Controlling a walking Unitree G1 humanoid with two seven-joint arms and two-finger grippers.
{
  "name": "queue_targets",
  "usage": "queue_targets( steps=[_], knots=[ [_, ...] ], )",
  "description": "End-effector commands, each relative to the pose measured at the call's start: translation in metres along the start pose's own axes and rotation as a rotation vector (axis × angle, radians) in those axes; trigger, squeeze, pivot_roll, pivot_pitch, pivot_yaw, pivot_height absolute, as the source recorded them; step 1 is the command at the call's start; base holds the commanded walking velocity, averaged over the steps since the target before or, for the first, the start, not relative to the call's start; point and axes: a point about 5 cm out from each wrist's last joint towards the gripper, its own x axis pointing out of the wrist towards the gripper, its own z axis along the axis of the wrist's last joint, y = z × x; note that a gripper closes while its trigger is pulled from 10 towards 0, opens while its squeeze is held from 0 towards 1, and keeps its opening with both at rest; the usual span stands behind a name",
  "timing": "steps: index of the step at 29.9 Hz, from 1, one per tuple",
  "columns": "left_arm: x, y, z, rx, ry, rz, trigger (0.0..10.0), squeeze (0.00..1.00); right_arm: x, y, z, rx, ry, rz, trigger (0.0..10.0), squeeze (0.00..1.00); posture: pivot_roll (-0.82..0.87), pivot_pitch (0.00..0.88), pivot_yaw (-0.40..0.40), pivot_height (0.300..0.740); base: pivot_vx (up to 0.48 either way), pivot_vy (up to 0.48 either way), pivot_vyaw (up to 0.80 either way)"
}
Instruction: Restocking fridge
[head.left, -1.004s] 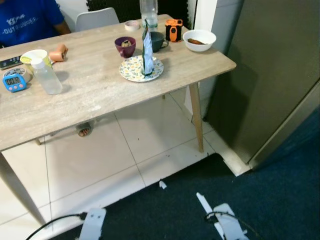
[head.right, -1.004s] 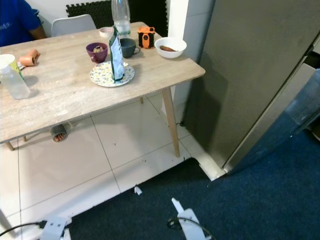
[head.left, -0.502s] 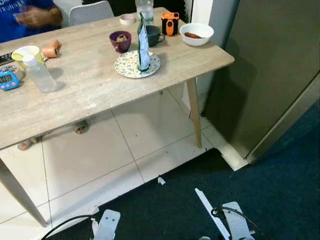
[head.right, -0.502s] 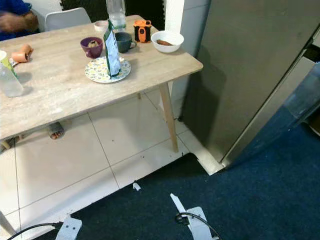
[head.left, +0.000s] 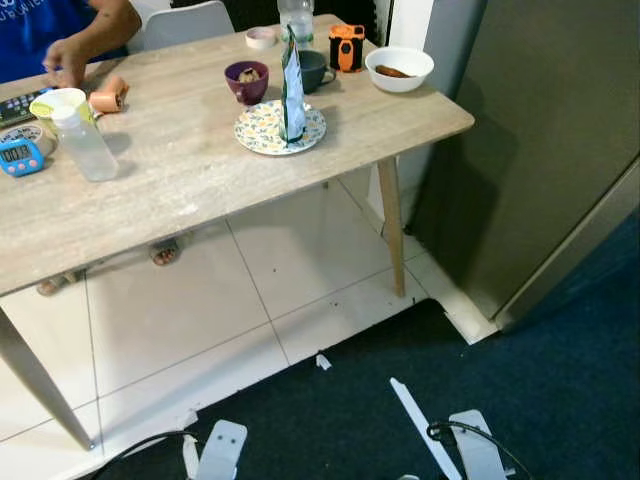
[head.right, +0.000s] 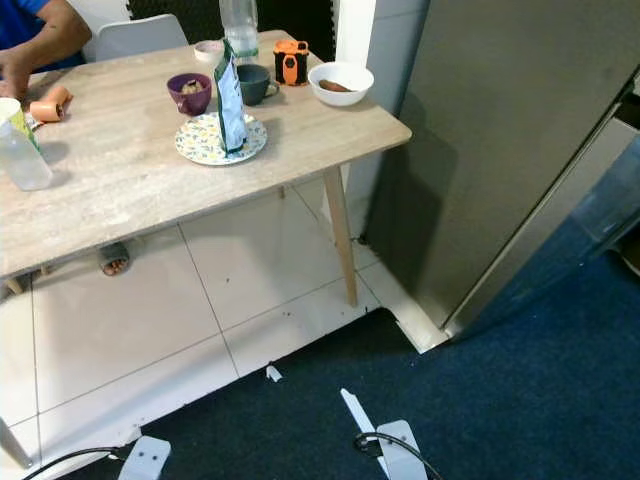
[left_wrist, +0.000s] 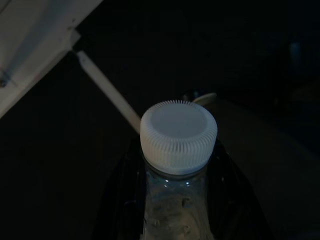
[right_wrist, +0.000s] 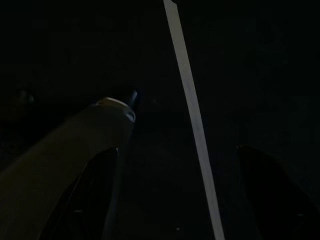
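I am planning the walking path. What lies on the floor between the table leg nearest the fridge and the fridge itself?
In the left eye view, only white floor tile lies between the table leg and the fridge.

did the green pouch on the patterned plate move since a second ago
No. The green pouch stands upright on the patterned plate, beside the purple bowl, as before; the whole picture shifted because the camera moved.

left gripper (left_wrist: 175, 210) clamped closed; right gripper (right_wrist: 175, 200) spread apart.
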Motion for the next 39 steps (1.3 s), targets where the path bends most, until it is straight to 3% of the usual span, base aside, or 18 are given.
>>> queue_targets(
  steps=[1,7,16,26,39],
  knots=[
    [-0.002,-0.011,-0.014,0.022,0.049,-0.033,10.0,0.0,-0.004,0.0,-0.022,-0.035,0.082,0.017,10.0,0.0,-0.05,0.187,-0.041,0.74,0.0,0.0,0.0],
    [-0.002,-0.016,-0.016,0.02,0.052,-0.04,10.0,0.0,-0.003,-0.001,-0.019,-0.038,0.074,0.025,10.0,0.0,-0.05,0.178,-0.049,0.74,0.0,0.0,0.0],
    [-0.003,-0.016,-0.02,0.054,0.07,-0.059,10.0,0.0,-0.001,0.009,-0.009,0.015,0.044,0.074,10.0,0.0,-0.02,0.117,-0.053,0.74,0.0,0.0,0.0],
    [0.0,-0.035,-0.014,-0.035,0.077,-0.152,10.0,0.0,0.002,0.023,0.005,-0.022,0.029,0.175,10.0,0.0,-0.02,0.084,-0.043,0.74,0.0,0.0,0.0],
    [-0.001,-0.034,-0.015,-0.059,0.075,-0.165,10.0,0.0,0.0,0.022,-0.004,0.028,0.05,0.178,10.0,0.0,-0.02,0.095,-0.034,0.74,0.0,0.0,0.0]
  ],
)
